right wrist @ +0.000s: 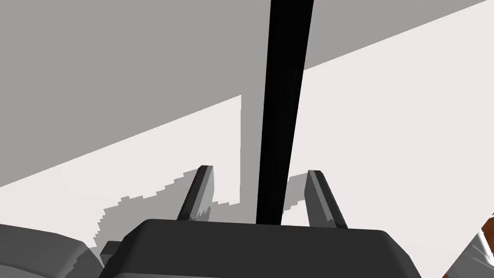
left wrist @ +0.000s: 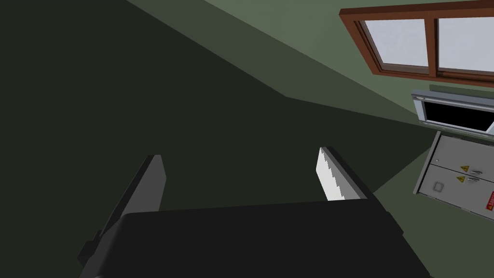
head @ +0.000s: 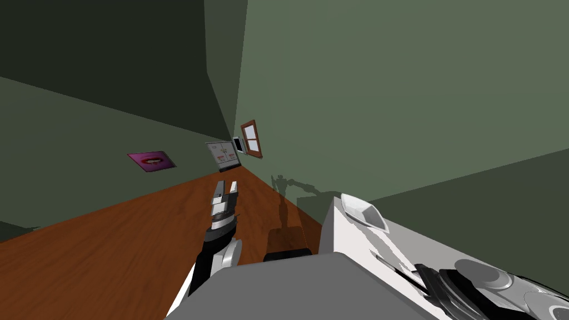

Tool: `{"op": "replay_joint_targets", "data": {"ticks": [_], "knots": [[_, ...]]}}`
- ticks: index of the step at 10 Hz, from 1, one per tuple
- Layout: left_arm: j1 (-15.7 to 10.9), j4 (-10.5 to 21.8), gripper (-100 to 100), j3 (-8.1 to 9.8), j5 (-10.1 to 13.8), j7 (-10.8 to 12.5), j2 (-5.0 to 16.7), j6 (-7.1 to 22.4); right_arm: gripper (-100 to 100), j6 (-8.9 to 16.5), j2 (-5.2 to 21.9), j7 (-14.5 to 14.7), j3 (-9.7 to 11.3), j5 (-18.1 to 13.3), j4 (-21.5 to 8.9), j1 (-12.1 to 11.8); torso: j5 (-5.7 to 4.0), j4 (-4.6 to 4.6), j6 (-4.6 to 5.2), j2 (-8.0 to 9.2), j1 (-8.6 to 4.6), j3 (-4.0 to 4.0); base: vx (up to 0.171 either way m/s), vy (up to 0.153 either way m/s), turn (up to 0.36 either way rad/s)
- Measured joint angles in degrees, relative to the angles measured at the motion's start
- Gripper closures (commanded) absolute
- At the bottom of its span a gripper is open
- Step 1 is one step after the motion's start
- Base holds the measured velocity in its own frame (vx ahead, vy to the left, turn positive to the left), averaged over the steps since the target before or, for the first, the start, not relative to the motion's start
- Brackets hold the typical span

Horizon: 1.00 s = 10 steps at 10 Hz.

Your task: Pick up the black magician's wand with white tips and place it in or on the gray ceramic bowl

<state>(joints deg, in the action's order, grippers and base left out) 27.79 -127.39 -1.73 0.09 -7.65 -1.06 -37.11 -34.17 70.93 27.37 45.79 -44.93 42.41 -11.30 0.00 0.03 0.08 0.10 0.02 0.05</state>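
The black wand (right wrist: 284,96) lies on a white tabletop (right wrist: 395,120) and runs straight out between the fingers of my right gripper (right wrist: 259,170). That gripper is open and straddles the wand, with a small gap showing on each side of it. In the head view the right gripper (head: 408,273) is low over the white table (head: 344,244), at its near end. A pale grey bowl (head: 364,212) sits at the table's far corner, beyond the gripper. My left gripper (head: 228,186) hangs open over the wooden floor, its fingers (left wrist: 333,176) holding nothing.
My own shadow falls on the floor to the table's left. Wooden floor (head: 111,250) spreads to the left. Green walls close in behind, with a window (head: 251,139) and a grey cabinet (head: 222,155) in the far corner.
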Motion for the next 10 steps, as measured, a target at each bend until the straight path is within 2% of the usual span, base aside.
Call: {"op": "replay_joint_targets", "data": {"ticks": [3,4,5,7,8,9,10], "knots": [[0.0,0.0,0,0.0,0.0,0.0,0.0,0.0,100,-0.04,-0.01,-0.01,0.01,0.0,0.01,-0.02,-0.01,0.01,-0.02,0.0,-0.02,0.0,0.0,0.0,0.0],[0.0,0.0,0,0.0,0.0,0.0,0.0,0.0,0,-0.03,-0.01,-0.01,0.01,0.0,0.01,-0.01,-0.01,0.01,-0.02,0.0,-0.02,0.0,0.0,0.0,0.0],[0.0,0.0,0,0.0,0.0,0.0,0.0,0.0,100,-0.03,-0.01,-0.01,0.01,0.0,0.01,-0.01,-0.01,0.01,-0.01,0.0,-0.01,0.0,-0.003,0.023,-0.075],[0.0,0.0,0,0.0,0.0,0.0,0.0,0.0,100,-0.96,1.91,-0.11,-0.29,0.37,0.92,-0.09,0.07,0.02,0.03,0.07,0.2,0.05,-0.013,0.04,-0.042],[0.0,0.0,0,0.0,0.0,0.0,0.0,0.0,0,-1.18,2.02,-0.04,-0.32,0.39,0.87,-0.08,0.03,0.02,0.02,0.06,0.13,0.04,0.0,0.0,0.0],[0.0,0.0,0,0.0,0.0,0.0,0.0,0.0,100,-1.17,2.0,-0.04,-0.31,0.39,0.89,-0.09,0.02,0.02,0.01,0.04,0.06,0.03,-0.021,0.043,0.035],[-0.01,0.0,0,-0.01,0.0,0.0,0.0,0.0,100,-1.43,3.23,-0.15,-0.67,0.68,1.08,0.09,0.11,0.05,-0.06,0.04,0.16,0.05,-0.034,0.062,0.054]]}}
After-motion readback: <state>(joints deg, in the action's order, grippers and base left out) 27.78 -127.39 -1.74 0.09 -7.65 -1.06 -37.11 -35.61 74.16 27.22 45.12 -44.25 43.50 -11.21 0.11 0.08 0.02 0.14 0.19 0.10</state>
